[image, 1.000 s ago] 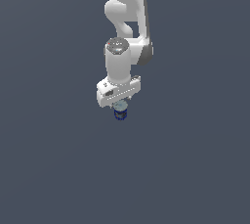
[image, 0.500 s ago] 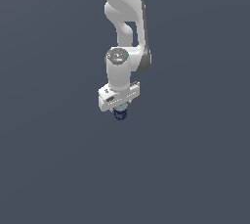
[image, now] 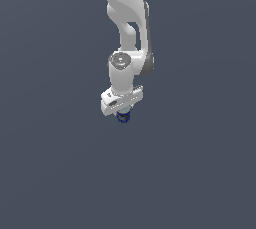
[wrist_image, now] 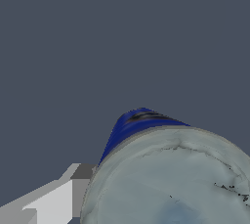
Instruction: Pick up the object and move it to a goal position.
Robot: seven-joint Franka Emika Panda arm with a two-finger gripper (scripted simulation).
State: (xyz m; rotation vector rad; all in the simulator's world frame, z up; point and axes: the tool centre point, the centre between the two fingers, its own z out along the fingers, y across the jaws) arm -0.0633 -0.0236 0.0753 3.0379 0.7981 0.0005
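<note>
The object, a small dark blue can (image: 123, 117), peeks out below my white gripper (image: 122, 114) in the exterior view, mostly hidden by the hand above it. Up close in the wrist view the can (wrist_image: 171, 169) fills the lower right of the frame with its pale blue-grey end face and dark blue side wall. One white and grey finger (wrist_image: 58, 196) lies against its side; the other finger is out of the picture. The gripper is shut on the can, which stands on the flat grey ground.
The white arm (image: 130, 28) reaches down from the top of the exterior view. Plain dark grey ground (image: 60, 173) lies all around, with no other objects showing.
The arm has drifted slightly toward the exterior view's bottom, and the wrist has turned a little. The gripper has now come down around the can.
</note>
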